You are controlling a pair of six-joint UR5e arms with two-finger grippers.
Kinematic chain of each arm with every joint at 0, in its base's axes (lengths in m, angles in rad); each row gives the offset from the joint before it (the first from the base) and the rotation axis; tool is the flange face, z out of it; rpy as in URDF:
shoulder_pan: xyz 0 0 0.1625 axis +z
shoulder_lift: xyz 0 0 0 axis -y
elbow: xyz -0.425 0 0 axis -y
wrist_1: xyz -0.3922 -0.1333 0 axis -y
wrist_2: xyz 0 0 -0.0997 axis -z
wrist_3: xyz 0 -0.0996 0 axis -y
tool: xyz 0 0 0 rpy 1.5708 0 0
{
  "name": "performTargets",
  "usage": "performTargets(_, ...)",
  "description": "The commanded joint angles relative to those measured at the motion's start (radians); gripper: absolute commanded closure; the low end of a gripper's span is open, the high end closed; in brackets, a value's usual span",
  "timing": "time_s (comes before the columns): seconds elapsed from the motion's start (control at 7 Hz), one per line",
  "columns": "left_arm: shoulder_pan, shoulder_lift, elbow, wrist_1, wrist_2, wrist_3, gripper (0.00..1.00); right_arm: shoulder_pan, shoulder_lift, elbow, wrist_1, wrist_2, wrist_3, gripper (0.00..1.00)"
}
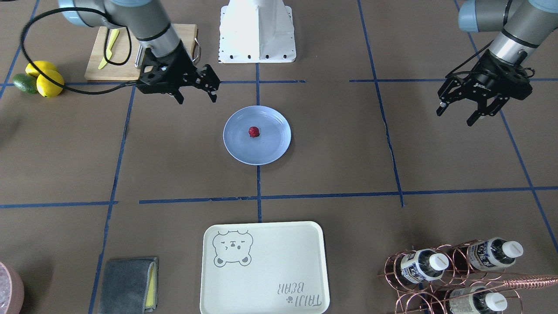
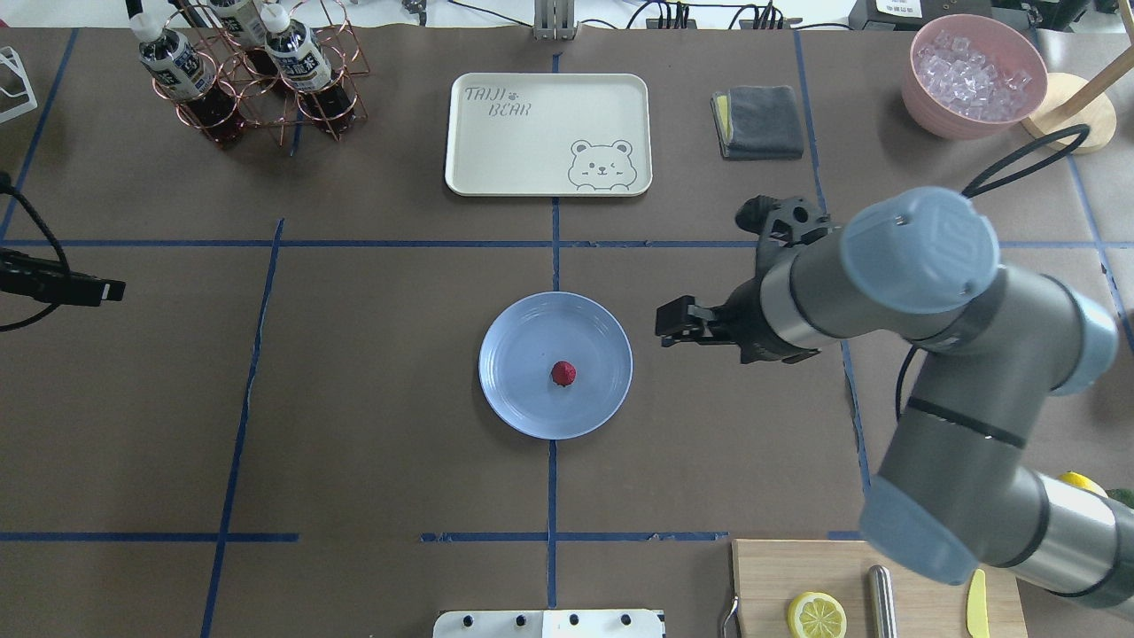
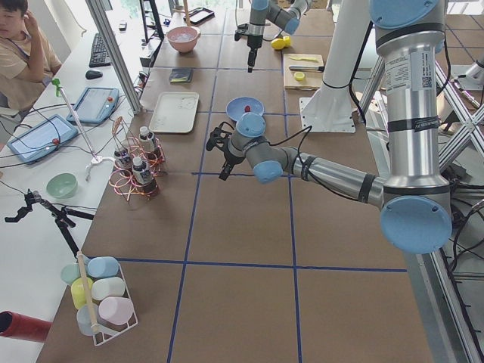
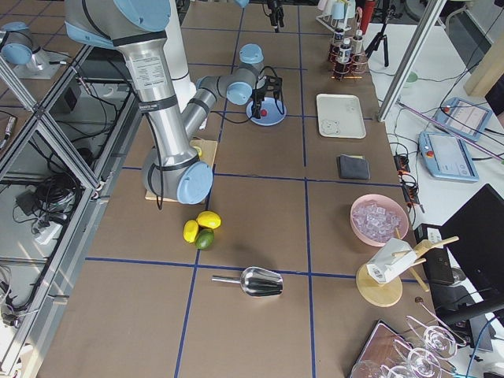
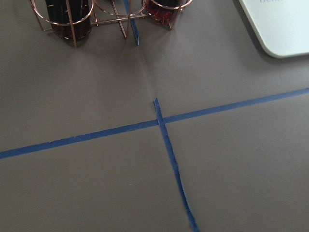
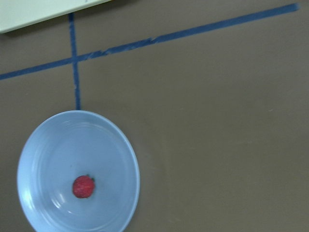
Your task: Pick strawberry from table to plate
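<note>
Right gripper (image 1: 196, 97) is hanging above the counter (image 1: 331, 144) beside the plate (image 1: 270, 150), on the robot's right of it, with its two fingers spread wide and nothing between them. The left gripper (image 1: 456, 117) is likewise gaping open and empty, hovering well apart from the plate on the other side. The strawberry (image 1: 254, 131) is lying inside the plate near its middle, touching the blue surface and clear of the rim, so the placing step is looking finished and the release is reading as done. By that judgement the next move is calling for little: the right arm is needing only to lift clear and park without sweeping low over the plate, since a brush against the rim could be rolling the berry off again. As for the berry's lie, it is showing almost round from above, so its long axis is hardly readable; in the right wrist view it is appearing slightly taller than wide, with a small dark fleck, perhaps the leaf end, sitting at its upper right edge, though that is too small to be sure of.
</note>
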Motion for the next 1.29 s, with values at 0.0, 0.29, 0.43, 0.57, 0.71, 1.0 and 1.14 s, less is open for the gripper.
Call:
performTargets(0.0,-0.214,0.022,0.104,0.018,-0.084,0.349,0.00,0.219,-0.216,0.064,0.007,0.180,-0.352,0.00)
performTargets(0.29,-0.377,-0.002,0.109,0.241,-0.084,0.644,0.00,0.461,-0.353,0.023,0.000,0.327,-0.717,0.00)
performTargets(0.43,-0.446,-0.054,0.103,0.408,-0.085,0.741,0.00,0.600,-0.390,-0.052,-0.007,0.402,-0.934,0.00)
performTargets(0.57,-0.512,-0.129,0.089,0.630,-0.087,0.822,0.00,0.711,-0.433,-0.118,-0.010,0.421,-1.148,0.00)
performTargets(0.71,-0.584,-0.162,0.088,0.799,-0.107,0.861,0.00,0.803,-0.465,-0.178,-0.012,0.429,-1.309,0.00)
performTargets(1.0,-0.599,-0.048,0.086,0.851,-0.281,0.861,0.00,0.901,-0.492,-0.287,-0.059,0.475,-1.529,0.00)
performTargets(1.14,-0.594,-0.047,0.094,0.842,-0.271,0.858,0.00,0.910,-0.484,-0.286,-0.131,0.487,-1.550,0.00)
